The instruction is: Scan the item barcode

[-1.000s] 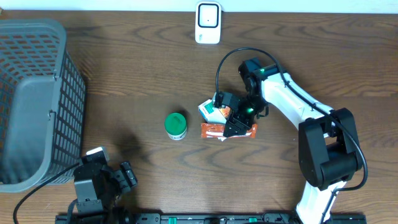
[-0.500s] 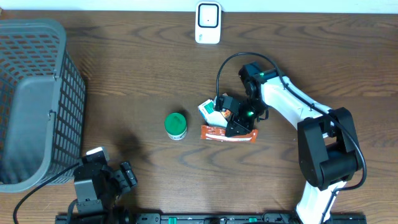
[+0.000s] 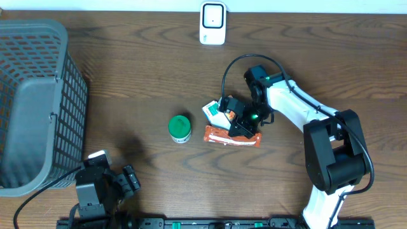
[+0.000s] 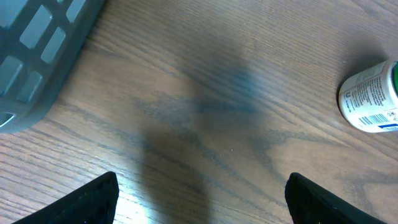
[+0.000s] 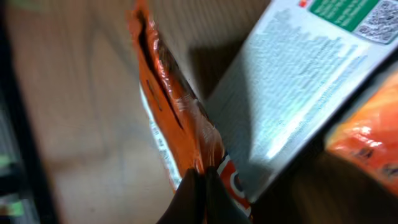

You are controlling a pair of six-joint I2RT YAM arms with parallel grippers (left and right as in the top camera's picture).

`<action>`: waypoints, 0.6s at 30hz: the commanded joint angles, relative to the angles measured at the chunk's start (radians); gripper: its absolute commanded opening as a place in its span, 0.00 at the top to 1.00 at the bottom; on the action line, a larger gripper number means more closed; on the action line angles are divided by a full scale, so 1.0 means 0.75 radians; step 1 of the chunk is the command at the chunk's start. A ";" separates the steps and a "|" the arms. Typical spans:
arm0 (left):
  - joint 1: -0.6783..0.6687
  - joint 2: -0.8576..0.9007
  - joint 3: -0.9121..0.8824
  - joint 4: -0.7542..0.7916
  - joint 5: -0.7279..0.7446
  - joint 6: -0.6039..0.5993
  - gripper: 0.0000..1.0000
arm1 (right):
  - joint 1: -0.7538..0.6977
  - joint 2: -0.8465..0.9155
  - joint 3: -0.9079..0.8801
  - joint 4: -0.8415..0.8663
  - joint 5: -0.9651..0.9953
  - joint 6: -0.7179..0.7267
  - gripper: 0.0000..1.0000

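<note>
Overhead — the right gripper (image 3: 244, 129) is clamped on the orange packet (image 3: 221, 135), beside a white box (image 3: 213, 112), well apart from the scanner (image 3: 212, 23); basket (image 3: 38, 102) at left. Left wrist — left gripper (image 4: 200, 200) spread wide, bottle (image 4: 370, 96) near. Right wrist: fingers (image 5: 188, 200) pinch the packet's edge.

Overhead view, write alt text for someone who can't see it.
The right gripper is shut on an orange packet at mid-table, a white-and-green box just behind it. A green-capped bottle sits left of them, a grey basket at the left edge, a white scanner at the top, the open left gripper at the bottom.
</note>
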 commanded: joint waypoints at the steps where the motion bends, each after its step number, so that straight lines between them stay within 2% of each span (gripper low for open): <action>1: 0.001 -0.003 0.008 -0.005 0.012 0.008 0.14 | 0.012 -0.021 0.139 -0.076 -0.154 0.203 0.99; 6: 0.001 -0.003 0.008 -0.005 0.012 0.008 0.14 | 0.012 -0.046 0.300 -0.181 -0.168 0.499 0.99; 9: 0.001 -0.003 0.008 -0.005 0.012 0.007 0.14 | 0.012 -0.051 0.322 -0.179 -0.102 0.539 0.99; 10: 0.001 -0.003 0.008 -0.005 0.012 0.008 0.14 | 0.012 -0.049 0.317 -0.183 -0.055 0.540 0.95; 12: 0.001 -0.003 0.008 -0.005 0.012 0.008 0.14 | 0.018 -0.045 0.298 -0.208 0.012 0.539 0.69; 16: 0.001 -0.003 0.008 -0.005 0.012 0.008 0.14 | 0.067 -0.045 0.242 -0.261 0.064 0.467 0.45; 18: 0.001 -0.003 0.008 -0.005 0.012 0.008 0.14 | 0.105 -0.045 0.214 -0.242 0.070 0.418 0.43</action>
